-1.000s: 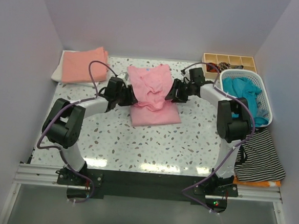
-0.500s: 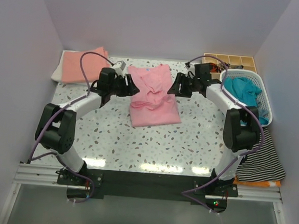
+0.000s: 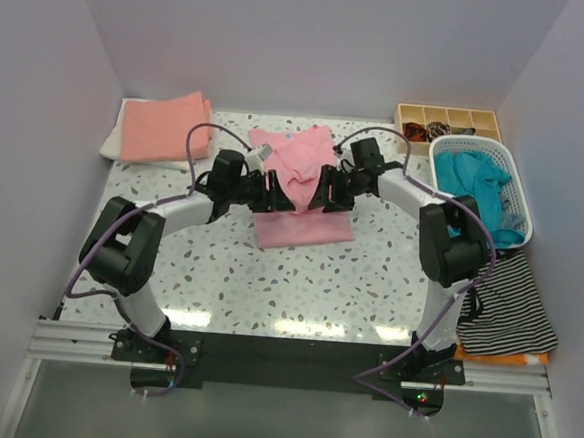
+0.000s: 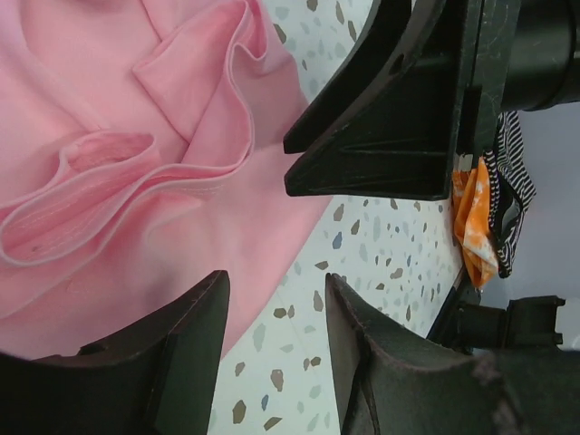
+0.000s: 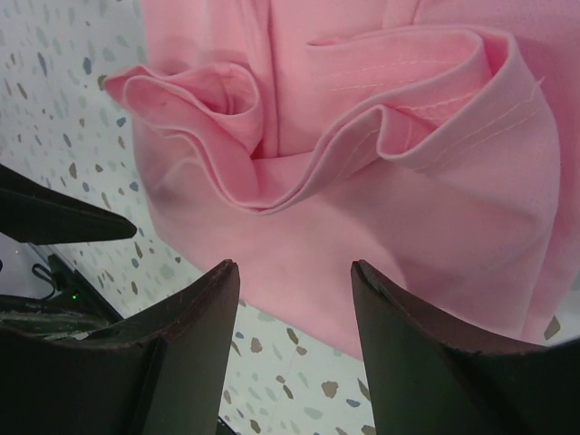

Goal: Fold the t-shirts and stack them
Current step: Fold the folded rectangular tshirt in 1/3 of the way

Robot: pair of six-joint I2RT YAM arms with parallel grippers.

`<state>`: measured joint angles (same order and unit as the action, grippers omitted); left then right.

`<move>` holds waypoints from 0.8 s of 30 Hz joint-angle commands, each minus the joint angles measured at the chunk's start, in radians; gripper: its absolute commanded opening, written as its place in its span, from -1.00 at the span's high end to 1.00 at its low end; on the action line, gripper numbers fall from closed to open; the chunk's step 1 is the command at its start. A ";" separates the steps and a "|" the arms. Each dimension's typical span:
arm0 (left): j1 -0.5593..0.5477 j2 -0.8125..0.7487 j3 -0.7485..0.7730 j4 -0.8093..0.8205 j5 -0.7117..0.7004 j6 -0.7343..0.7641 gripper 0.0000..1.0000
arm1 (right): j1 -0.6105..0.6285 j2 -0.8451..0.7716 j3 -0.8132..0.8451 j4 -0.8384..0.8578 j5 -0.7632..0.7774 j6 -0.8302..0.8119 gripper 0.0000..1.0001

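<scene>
**Watching two arms crowd a rumpled pink tee**

Standing by the rig: the table [image 3: 268,277] is a white terrazzo-look top with grey and brown flecks. It's boxed in by plain pale lilac walls [image 3: 314,40] on three sides, with an aluminium rail [image 3: 282,357] along the near edge where both arms are bolted.

The pink tee [image 3: 302,220] lies near the middle of the table, a bit towards the back. Its near half is flat and squared off, but the middle is bunched into soft ruffled folds.

The left gripper [image 3: 279,196] sits at the tee's left edge with its fingers apart and nothing between them. The right gripper [image 3: 322,186] is at the right edge, jaws also spread and holding nothing. They face each other across the rumpled bit. Can't tell whether either one actually touches the fabric.

Back left corner has a salmon-orange tee [image 3: 163,127] folded flat, with a white tee [image 3: 112,141] peeking out from under its left side.

On the right, a white basket [image 3: 519,195] holds a crumpled teal tee [image 3: 475,177]. Behind it is a wooden tray [image 3: 449,118] with compartments. Near the front right edge a black-and-white striped cloth [image 3: 506,309] lies over something orange [image 3: 503,356]
</scene>
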<state>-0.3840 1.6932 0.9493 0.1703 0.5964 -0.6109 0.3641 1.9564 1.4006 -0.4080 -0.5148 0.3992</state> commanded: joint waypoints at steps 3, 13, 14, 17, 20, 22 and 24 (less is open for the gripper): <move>-0.004 0.105 0.022 0.115 0.060 -0.041 -0.01 | -0.008 0.068 0.078 -0.014 0.009 -0.017 -0.13; -0.003 0.252 0.190 0.046 -0.044 0.082 -0.04 | -0.030 0.182 0.244 -0.060 0.097 -0.075 -0.13; -0.003 0.261 0.203 0.035 -0.056 0.095 -0.04 | -0.033 0.191 0.250 -0.064 0.104 -0.076 -0.13; 0.003 0.287 0.239 0.005 -0.112 0.144 -0.07 | -0.040 0.210 0.262 -0.075 0.119 -0.088 -0.12; 0.017 0.315 0.264 -0.018 -0.152 0.180 -0.08 | -0.045 0.220 0.252 -0.077 0.145 -0.091 -0.12; 0.026 0.336 0.281 -0.032 -0.179 0.209 -0.08 | -0.048 0.229 0.253 -0.094 0.154 -0.094 -0.12; 0.031 0.347 0.284 -0.043 -0.211 0.238 -0.08 | -0.051 0.231 0.247 -0.095 0.182 -0.095 -0.11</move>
<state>-0.3752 2.0068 1.1912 0.1627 0.4698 -0.4706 0.3195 2.1780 1.6287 -0.4713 -0.3973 0.3302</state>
